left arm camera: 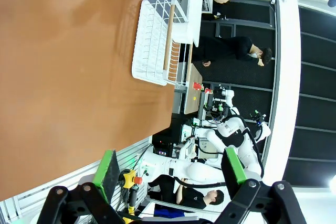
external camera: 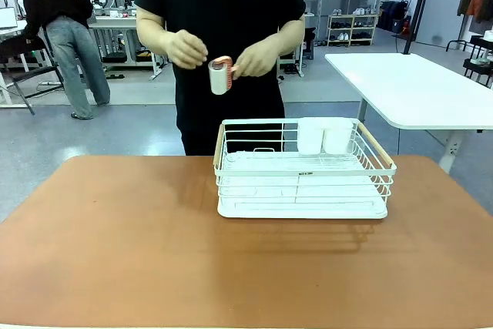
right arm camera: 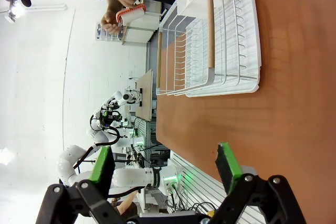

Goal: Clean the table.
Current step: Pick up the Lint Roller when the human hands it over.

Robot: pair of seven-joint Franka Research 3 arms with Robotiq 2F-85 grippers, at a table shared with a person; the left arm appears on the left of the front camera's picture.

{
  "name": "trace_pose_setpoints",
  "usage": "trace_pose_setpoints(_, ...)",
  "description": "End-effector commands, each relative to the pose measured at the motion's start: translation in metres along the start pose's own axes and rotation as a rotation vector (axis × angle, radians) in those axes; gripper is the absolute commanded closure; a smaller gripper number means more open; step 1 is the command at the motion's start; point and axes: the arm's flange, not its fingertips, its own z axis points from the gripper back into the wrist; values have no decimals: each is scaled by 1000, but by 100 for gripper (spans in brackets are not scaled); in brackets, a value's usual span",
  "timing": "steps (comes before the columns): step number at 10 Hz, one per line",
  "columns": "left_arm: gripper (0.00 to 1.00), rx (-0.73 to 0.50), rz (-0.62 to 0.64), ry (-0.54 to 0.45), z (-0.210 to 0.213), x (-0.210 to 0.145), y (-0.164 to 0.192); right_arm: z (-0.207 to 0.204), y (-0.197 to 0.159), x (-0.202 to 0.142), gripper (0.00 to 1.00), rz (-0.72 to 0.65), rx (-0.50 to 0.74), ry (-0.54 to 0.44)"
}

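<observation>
Desk [external camera: 115, 252] lies flat between the robot and a person [external camera: 223, 5], its long axis running left to right across the front view. Left fingers [left arm camera: 108, 174] and right fingers [right arm camera: 229, 165] are both spread wide and hold nothing. The person holds a roller [external camera: 220, 76] (roughly upright) above the far edge. Likely risks: a fumbled handover dropping it, or a wiping pass shoving the dish rack [external camera: 304, 175] standing right of centre.

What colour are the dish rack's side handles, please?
The handles are light wooden tan; clearest in the right wrist view.
</observation>
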Motion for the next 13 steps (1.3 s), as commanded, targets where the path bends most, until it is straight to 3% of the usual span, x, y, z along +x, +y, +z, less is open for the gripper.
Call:
trace_pose_setpoints(1,0,-22,-6,-4,1,-3,0,-1,2,-3,0,9,14,-8)
trace_pose_setpoints(13,0,-22,-6,-4,1,-3,0,-1,2,-3,0,9,14,-8)
